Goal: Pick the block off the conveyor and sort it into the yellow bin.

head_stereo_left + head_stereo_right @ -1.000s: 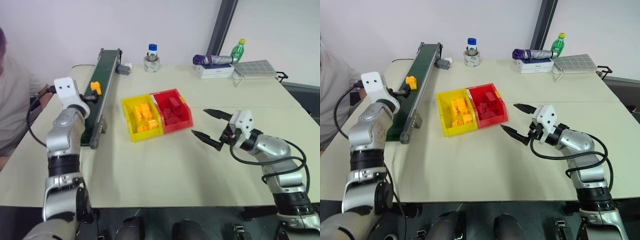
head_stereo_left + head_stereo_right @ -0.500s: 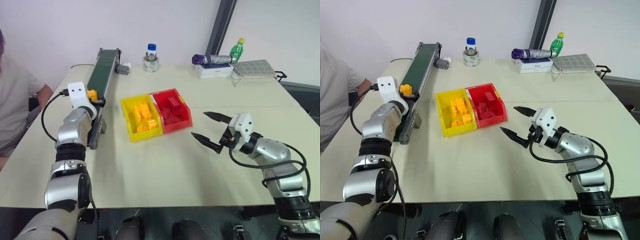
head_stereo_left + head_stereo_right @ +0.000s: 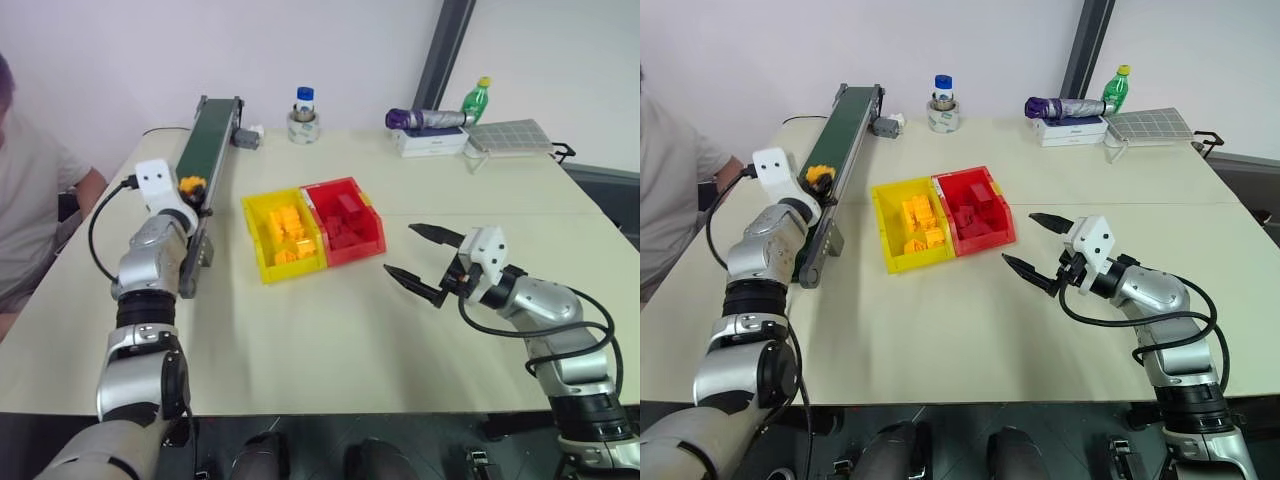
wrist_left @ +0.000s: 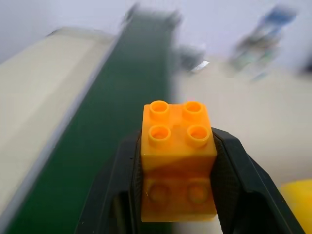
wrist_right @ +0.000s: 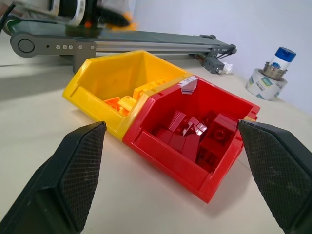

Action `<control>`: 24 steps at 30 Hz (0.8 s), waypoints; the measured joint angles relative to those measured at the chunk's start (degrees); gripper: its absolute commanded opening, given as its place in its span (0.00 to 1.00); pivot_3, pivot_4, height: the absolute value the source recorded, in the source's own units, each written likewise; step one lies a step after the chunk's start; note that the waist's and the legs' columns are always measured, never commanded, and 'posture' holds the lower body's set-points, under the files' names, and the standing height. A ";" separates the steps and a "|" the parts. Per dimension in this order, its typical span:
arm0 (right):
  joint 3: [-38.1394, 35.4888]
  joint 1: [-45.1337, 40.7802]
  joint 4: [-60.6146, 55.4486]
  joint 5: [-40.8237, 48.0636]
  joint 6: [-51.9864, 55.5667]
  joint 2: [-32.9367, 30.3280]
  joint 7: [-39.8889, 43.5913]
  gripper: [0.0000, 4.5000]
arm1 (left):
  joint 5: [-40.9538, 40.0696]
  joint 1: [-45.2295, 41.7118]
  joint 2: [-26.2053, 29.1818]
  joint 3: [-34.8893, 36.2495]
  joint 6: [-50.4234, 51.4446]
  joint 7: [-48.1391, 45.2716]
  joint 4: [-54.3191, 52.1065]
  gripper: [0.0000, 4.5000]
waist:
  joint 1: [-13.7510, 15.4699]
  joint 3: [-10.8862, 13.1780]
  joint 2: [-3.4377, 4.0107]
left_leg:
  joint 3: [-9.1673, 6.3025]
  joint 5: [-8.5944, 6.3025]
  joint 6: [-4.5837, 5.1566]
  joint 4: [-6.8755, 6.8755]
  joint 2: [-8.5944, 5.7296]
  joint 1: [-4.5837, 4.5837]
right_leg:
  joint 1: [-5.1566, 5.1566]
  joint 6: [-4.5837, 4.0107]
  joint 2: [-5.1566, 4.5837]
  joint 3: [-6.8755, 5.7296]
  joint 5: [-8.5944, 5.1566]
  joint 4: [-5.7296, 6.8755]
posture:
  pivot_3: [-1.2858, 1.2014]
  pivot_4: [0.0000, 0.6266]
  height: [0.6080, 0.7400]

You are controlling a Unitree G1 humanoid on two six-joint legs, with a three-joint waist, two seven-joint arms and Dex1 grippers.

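Now the left gripper (image 4: pixel 178 195) pinches the block (image 4: pixel 178 165) between its two black fingers (image 4: pixel 234 180), studs up, over the conveyor (image 3: pixel 205 150) at the upper left of the head view. Centre frame sits the yellow bin (image 3: pixel 258 240), joined to the red bin (image 3: pixel 370 235). Lower right, the right gripper (image 3: pixel 418 255) hangs with jaws wide and empty.

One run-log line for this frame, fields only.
left gripper: shut on block | over conveyor | right gripper: open, idle | yellow bin: block not yet in
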 measured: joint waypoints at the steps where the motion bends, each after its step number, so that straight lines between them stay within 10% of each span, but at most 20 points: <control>1: 0.00 0.01 -0.02 0.00 0.00 -0.03 0.00 1.00 | -0.73 0.55 -0.07 -0.87 0.05 -2.27 -2.96 0.29 | -0.07 0.00 0.00 | 0.02 0.00 0.00 0.00 0.00 0.00 | 0.00 0.00 0.00 0.01 0.00 0.00 | 0.52 0.24 1.00; 12: -0.39 0.01 -0.04 0.02 0.00 -0.33 -0.12 1.00 | 0.14 6.16 -5.88 -13.25 3.73 -9.16 -14.39 0.29 | -0.33 -0.01 0.01 | -0.02 0.09 -0.03 0.04 0.01 0.07 | 0.02 0.00 0.06 0.06 0.01 0.05 | 0.52 0.24 1.00; 13: -0.41 0.04 -0.09 0.02 0.00 -0.33 -0.17 1.00 | 0.18 6.16 -6.26 -13.24 3.74 -8.43 -14.39 0.52 | -0.35 -0.01 0.01 | -0.02 0.09 -0.03 0.03 0.01 0.07 | 0.02 0.00 0.06 0.07 0.01 0.05 | 0.52 0.24 1.00; 18: -1.00 1.42 -1.47 0.03 0.18 -0.41 -0.62 1.00 | -0.04 6.72 -7.59 -12.57 3.70 -7.21 -14.44 0.99 | -0.15 -0.01 0.01 | -0.04 0.08 -0.01 0.00 0.01 0.04 | 0.00 0.00 0.06 0.05 0.00 0.05 | 0.52 0.24 1.00; 24: -1.05 1.92 -1.78 0.03 0.43 -0.41 -0.74 1.00 | 0.09 6.85 -6.50 -10.59 2.14 -6.61 -14.55 0.99 | -0.22 -0.01 0.01 | -0.04 0.08 -0.02 0.01 0.01 0.06 | 0.01 0.00 0.06 0.05 0.01 0.05 | 0.52 0.24 1.00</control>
